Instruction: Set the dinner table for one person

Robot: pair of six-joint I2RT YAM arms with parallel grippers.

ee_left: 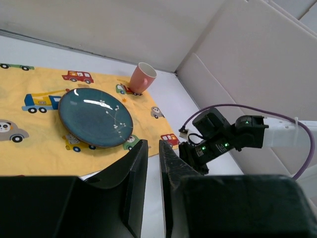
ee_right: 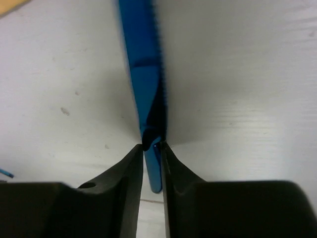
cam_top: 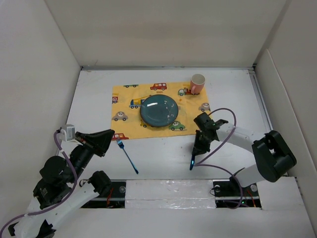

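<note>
Two robot arms work over a large, plain white matte desk (cam_top: 94, 99), seen from above. The right pincer (cam_top: 195, 152) points downward, clenched on a slim blue knife (cam_top: 192, 162) that juts out below its tips. The left pincer (cam_top: 111, 135) hovers nearly closed and grasps nothing. A slim blue fork (cam_top: 128, 156) lies on the desk just right of the left pincer. Beyond both pincers, a yellow car-printed cloth (cam_top: 124, 101) carries a round dark-teal plate (cam_top: 159, 111) and, at its far right corner, an upright pink cup (cam_top: 197, 83).

From the left wrist, the left pincer (ee_left: 153, 146) shows its black fingers (ee_left: 138, 168) a narrow slit apart with nothing between. The plate (ee_left: 95, 117), cloth (ee_left: 29, 148) and cup (ee_left: 142, 78) lie ahead and to the left.

From the right wrist, the right pincer (ee_right: 152, 148) pinches the knife (ee_right: 143, 74) near one end. The serrated blade runs forward over the bare desk (ee_right: 247, 99).
</note>
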